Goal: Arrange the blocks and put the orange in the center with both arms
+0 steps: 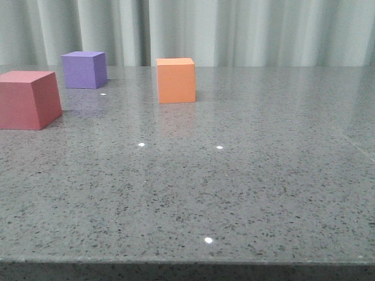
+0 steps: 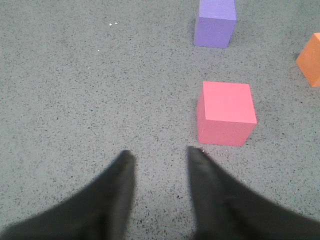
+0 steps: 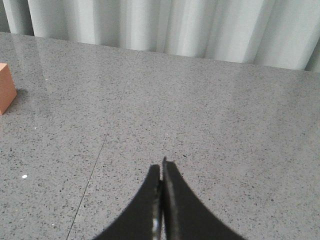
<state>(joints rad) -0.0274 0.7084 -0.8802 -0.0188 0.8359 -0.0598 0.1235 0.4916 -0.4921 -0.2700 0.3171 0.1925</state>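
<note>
Three cubes stand on the grey speckled table (image 1: pixel 234 187). The red-pink cube (image 1: pixel 28 99) is at the left edge, the purple cube (image 1: pixel 85 69) is behind it, and the orange cube (image 1: pixel 176 80) is near the middle back. No gripper shows in the front view. In the left wrist view my left gripper (image 2: pixel 161 154) is open and empty, with the red-pink cube (image 2: pixel 226 113) just beyond its one fingertip, the purple cube (image 2: pixel 215 22) farther off and the orange cube (image 2: pixel 311 59) at the edge. My right gripper (image 3: pixel 161 166) is shut and empty; the orange cube (image 3: pixel 6 88) is far off to its side.
A pale pleated curtain (image 1: pixel 234 29) hangs behind the table's far edge. The table's front edge (image 1: pixel 187 260) runs along the bottom of the front view. A thin seam line (image 3: pixel 90 180) crosses the tabletop beside the right gripper.
</note>
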